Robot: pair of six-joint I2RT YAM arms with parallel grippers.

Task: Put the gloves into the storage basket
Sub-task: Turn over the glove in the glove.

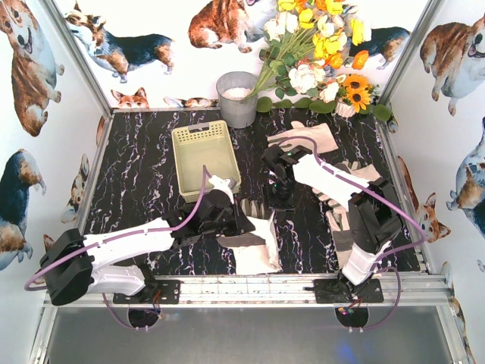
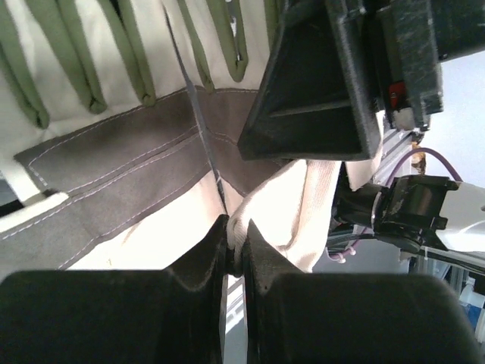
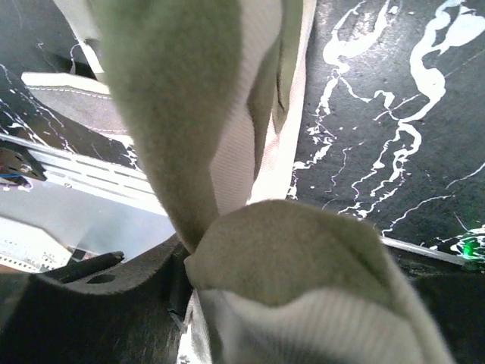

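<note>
Left tool (image 2: 236,254) is clamped tight on a fold of cream fabric. That's the edge of a glove (image 1: 261,246), which spreads out on the near side of it and to its right with the grey patch up. The storage basket (image 1: 201,131) sits on the desk (image 1: 144,174) just past the left tool on its far side, not touching the glove.

Right tool (image 3: 188,262) is close by, right at the finger end of that glove. It's opening around pale glove fabric too, which bunches between its fingers. It looks like the same glove.

The loose gloves (image 1: 311,136) lie flat beyond and to the right of the right tool, some of them under its arm. Bucket (image 1: 237,98) and flowers (image 1: 314,45) are at the back.
</note>
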